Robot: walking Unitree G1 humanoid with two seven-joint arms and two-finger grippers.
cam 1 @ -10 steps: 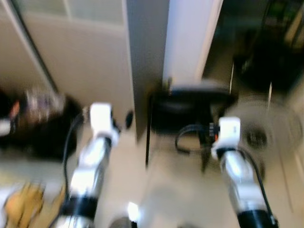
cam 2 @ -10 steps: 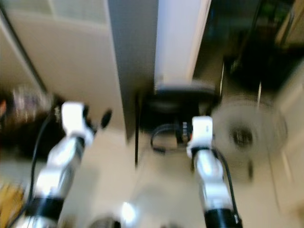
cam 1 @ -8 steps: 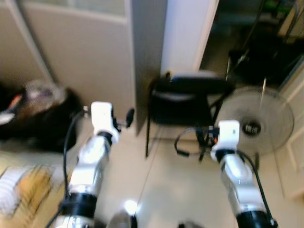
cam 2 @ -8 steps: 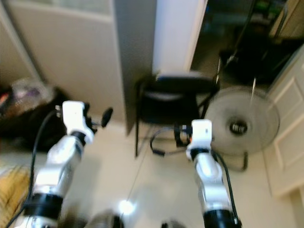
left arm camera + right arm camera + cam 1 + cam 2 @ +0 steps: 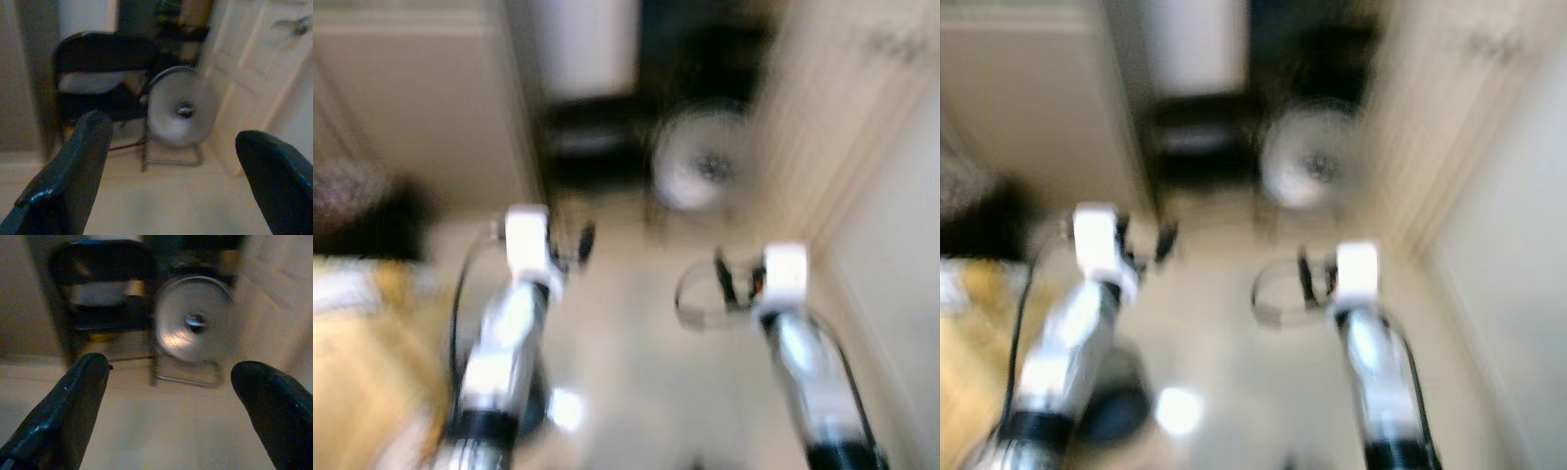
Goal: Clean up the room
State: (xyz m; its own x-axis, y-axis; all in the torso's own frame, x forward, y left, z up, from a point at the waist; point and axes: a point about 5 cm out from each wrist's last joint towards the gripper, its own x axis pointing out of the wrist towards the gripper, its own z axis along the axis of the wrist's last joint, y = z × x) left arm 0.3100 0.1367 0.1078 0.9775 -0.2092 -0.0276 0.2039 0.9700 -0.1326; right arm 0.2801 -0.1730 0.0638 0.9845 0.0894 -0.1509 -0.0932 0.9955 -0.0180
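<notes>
Bare floor (image 5: 161,205) ahead (blurred); chair (image 5: 100,73) and fan (image 5: 182,111) block the far end

Both arms are silver and shiny, each with a black ring near the lower end and a white block at the wrist. The left arm (image 5: 509,333) carries a black cable along its side. The right arm (image 5: 803,362) has a looped black cable (image 5: 697,294) beside its white block. Each end effector has two long black fingers (image 5: 73,166) with rounded tips.

Head views heavily motion-blurred; wrist views dim, soft.
</notes>
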